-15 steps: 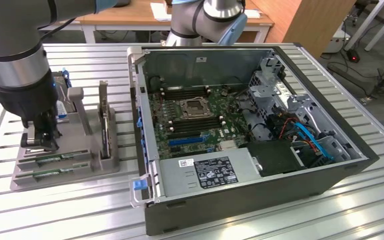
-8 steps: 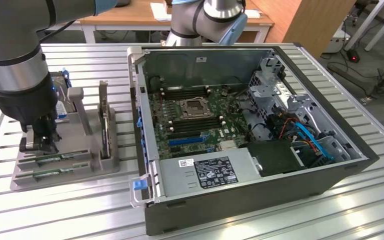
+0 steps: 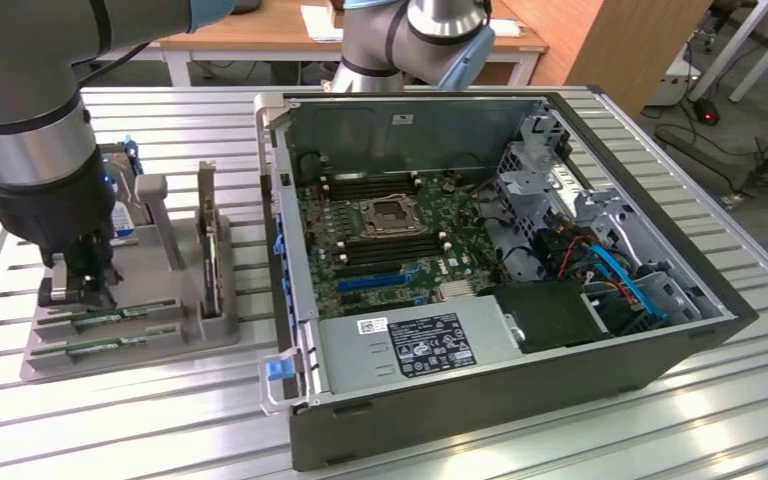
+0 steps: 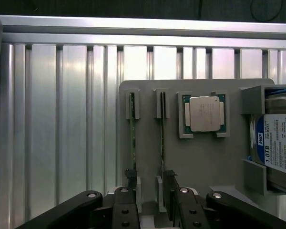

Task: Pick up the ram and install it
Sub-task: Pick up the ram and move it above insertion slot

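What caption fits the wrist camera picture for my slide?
Open gripper poised at two ram sticks in a gray tray, beside a processor and hard drive.

Ribbed aluminium counter [image 4: 76,119] carries a grey tray [image 4: 205,162]. Ram stick A [image 4: 132,133] and ram stick B [image 4: 162,133] stand on edge in parallel slots, near each other, not touching. Beside B, a processor chip [image 4: 204,113] lies flat in a square recess. Past it, a hard drive [image 4: 276,148] with a blue-and-white label, "1.0TB" legible, sits between grey blocks. End effector [image 4: 150,191]: black, jaws partly open, holding nothing, tips by the near ends of both sticks.
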`<action>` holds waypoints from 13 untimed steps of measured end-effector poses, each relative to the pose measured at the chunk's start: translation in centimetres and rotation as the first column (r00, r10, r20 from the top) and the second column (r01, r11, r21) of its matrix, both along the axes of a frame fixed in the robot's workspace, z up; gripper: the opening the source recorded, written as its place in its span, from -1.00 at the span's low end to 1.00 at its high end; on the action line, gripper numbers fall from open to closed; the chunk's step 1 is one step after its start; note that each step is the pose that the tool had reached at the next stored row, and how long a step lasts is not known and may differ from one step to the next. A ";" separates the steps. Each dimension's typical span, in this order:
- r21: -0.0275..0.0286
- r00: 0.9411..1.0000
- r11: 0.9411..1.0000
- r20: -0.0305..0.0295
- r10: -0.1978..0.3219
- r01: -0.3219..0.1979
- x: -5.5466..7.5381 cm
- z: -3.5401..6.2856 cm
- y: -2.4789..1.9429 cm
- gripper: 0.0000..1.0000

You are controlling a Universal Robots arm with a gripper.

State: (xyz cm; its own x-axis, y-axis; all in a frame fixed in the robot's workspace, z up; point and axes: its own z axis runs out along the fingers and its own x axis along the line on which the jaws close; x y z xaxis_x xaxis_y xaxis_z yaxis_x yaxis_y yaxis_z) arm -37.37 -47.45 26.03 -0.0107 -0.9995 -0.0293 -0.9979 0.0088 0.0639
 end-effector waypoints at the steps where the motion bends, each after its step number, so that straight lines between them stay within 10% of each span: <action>1: 0.000 1.000 1.000 0.000 0.000 0.000 0.0 0.00 -0.09 -0.30; 13: 0.000 1.000 1.000 0.000 0.000 0.000 0.0 -0.98 -0.28 -0.30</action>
